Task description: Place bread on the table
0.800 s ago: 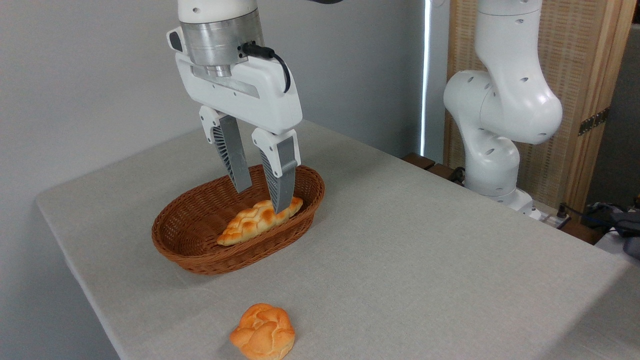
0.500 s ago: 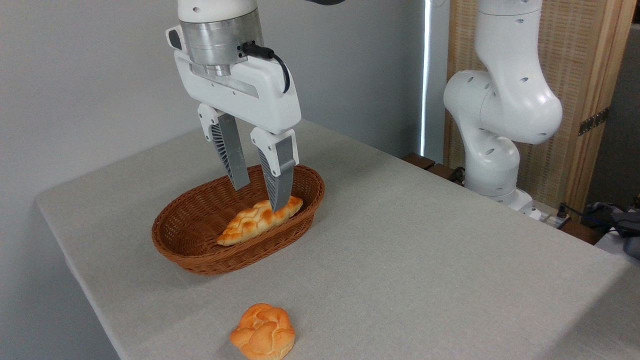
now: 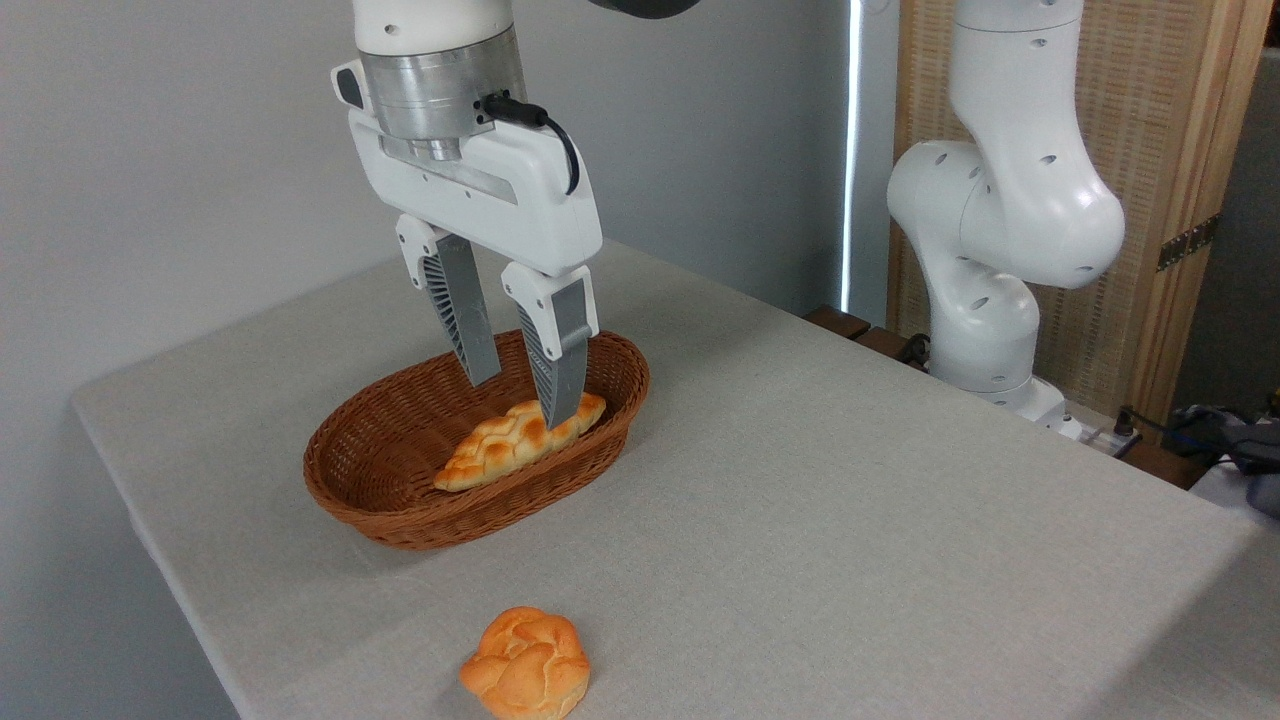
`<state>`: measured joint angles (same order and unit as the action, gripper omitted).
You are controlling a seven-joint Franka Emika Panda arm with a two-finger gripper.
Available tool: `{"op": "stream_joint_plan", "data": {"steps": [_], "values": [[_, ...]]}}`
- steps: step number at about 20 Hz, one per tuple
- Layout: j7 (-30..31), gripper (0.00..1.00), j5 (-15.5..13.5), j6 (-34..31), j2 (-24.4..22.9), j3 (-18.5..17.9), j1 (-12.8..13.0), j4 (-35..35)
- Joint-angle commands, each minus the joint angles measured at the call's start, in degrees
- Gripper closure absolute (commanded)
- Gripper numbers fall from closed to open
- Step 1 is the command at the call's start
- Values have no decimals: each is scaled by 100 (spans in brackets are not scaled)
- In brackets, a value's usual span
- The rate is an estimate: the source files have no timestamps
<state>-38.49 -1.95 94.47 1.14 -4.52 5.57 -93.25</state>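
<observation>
Camera view from the table's front corner: the braided loaf [image 3: 518, 445] lies inside the brown oval wicker basket [image 3: 400, 505], slanted, with one pointed end low toward the near left wall and the other raised toward the far right rim. Its plait ridges are browned; the rest is golden.

Above it hangs the gripper [image 3: 520, 398], pointing down into the basket. Its two grey ribbed fingers [image 3: 462, 310] stand parted with a clear gap between them and nothing in that gap. The nearer finger's tip overlaps the right half of the loaf in this view; whether it actually touches the crust cannot be told. The farther finger's tip ends over the basket's inside, behind the loaf. A black cable [image 3: 545, 125] loops from the metal wrist collar down to the white gripper body.

The basket sits on the table [image 3: 850, 500], toward the far left part of the light grey-beige cloth. A round orange knotted bun [image 3: 525, 665] rests on the cloth near the front edge, well apart from the basket.

At right, the arm's white base and lower joints [image 3: 1000, 230] rise beside the table's far right edge, in front of a wooden slatted panel [image 3: 1150, 120]. A plain grey wall fills the background at left.
</observation>
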Motion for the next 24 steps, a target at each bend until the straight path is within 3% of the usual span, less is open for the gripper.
{"op": "stream_joint_plan", "data": {"steps": [1, 10, 19, 21, 24], "values": [[17, 0, -60, -16, -44, -75, 41, -26], [87, 0, -7, 2, 184, -49, 41, 79], [193, 0, -130, -78, -141, -5, 93, -96], [184, 0, -489, 88, -289, 4, 155, -376], [184, 0, -587, 729, -816, 4, 426, -1297]]}}
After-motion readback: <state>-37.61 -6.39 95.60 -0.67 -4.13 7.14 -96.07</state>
